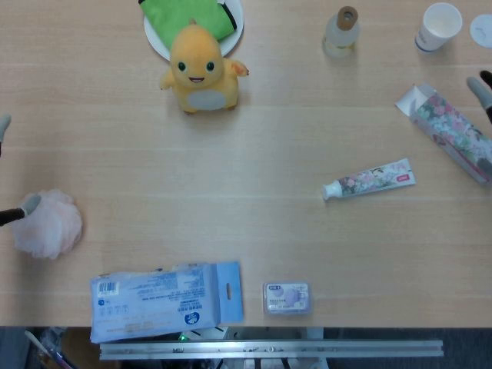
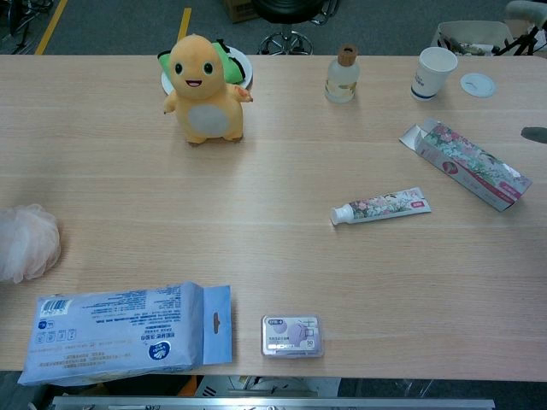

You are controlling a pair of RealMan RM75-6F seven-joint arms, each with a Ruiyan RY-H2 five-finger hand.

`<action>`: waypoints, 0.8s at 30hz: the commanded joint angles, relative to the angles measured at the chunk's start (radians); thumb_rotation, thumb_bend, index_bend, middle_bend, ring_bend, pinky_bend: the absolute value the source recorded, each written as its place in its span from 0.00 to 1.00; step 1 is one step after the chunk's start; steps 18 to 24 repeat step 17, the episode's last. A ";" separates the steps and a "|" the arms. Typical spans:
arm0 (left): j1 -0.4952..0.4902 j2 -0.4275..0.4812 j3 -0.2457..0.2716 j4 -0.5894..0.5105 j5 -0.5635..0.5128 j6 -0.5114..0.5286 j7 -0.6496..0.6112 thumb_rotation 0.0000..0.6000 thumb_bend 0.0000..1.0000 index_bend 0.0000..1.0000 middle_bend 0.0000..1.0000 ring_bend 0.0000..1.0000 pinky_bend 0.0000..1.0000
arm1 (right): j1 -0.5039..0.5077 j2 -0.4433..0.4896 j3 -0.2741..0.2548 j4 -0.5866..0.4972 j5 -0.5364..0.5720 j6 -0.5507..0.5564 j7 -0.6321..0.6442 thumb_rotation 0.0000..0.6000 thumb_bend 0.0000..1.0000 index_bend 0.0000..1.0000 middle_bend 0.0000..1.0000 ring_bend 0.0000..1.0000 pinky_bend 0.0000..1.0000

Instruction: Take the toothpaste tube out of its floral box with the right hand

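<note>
Beside the released right hand (image 1: 483, 92), the floral box (image 1: 450, 131) could be knocked against the freed toothpaste tube (image 1: 369, 179).

A lab or workshop floor. Beyond the desk (image 2: 282, 256) lies grey flooring with a yellow floor marking (image 2: 184, 21), and a rolling chair base (image 2: 295, 34) stands near it.

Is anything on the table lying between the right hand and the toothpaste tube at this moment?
Only the floral box lies between: it rests flat on the table with an open flap, at the right edge, just inside the right hand. The toothpaste tube lies apart from it, already out, with bare wood around it.
</note>
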 commanded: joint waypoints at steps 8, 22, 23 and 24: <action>-0.019 0.001 0.002 -0.024 0.014 -0.015 0.035 1.00 0.00 0.01 0.00 0.00 0.22 | -0.157 -0.050 -0.001 0.056 -0.032 0.137 0.060 1.00 0.00 0.03 0.14 0.04 0.27; -0.023 -0.004 0.011 -0.016 0.019 -0.021 0.034 1.00 0.00 0.01 0.00 0.00 0.22 | -0.241 -0.123 0.021 0.134 -0.012 0.172 0.119 1.00 0.00 0.04 0.14 0.05 0.27; -0.023 -0.004 0.011 -0.016 0.019 -0.021 0.034 1.00 0.00 0.01 0.00 0.00 0.22 | -0.241 -0.123 0.021 0.134 -0.012 0.172 0.119 1.00 0.00 0.04 0.14 0.05 0.27; -0.023 -0.004 0.011 -0.016 0.019 -0.021 0.034 1.00 0.00 0.01 0.00 0.00 0.22 | -0.241 -0.123 0.021 0.134 -0.012 0.172 0.119 1.00 0.00 0.04 0.14 0.05 0.27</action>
